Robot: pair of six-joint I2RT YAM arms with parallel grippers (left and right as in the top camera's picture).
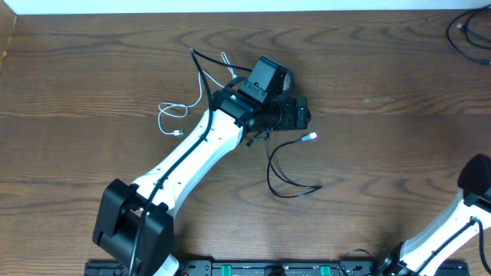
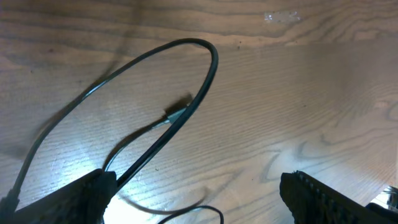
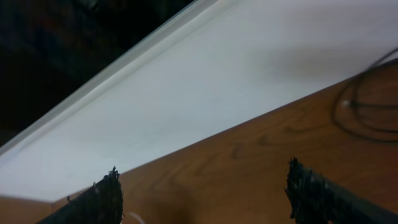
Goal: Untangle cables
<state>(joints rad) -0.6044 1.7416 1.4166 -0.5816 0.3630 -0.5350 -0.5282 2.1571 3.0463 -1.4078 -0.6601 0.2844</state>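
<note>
Presently, the left arm (image 1: 192, 153) is seen stretched from the near left edge out to the middle of the wooden table (image 1: 383, 92), with the left gripper (image 1: 295, 115) well above the tabletop. From the left wrist camera its fingers (image 2: 81, 196) are observed well apart, and nothing is clamped between them; only bare wood and a run of black cable (image 2: 205, 81) are framed by the jaws. That cable is arched up off the table in an open loop, one strand passing just beside the left-hand finger, and a small grey plug (image 2: 176, 115) is noted inside the loop. From overhead the black cable (image 1: 280, 180) is traced as a slack curl just right of the arm, ending in a pale plug (image 1: 309, 138) near the gripper. The white cable (image 1: 173, 115) is found on the other side of the arm, lying in loose bends; whether the two cords cross under the arm cannot be told. The right arm (image 1: 453, 222) is kept at the near right corner, well apart from both cords. The right gripper (image 3: 202, 186) is shown with its fingers (image 3: 99, 199) spread and empty, aimed at the table's edge and a white panel (image 3: 249, 74). Another dark cord (image 3: 367, 106) is coiled there.
</note>
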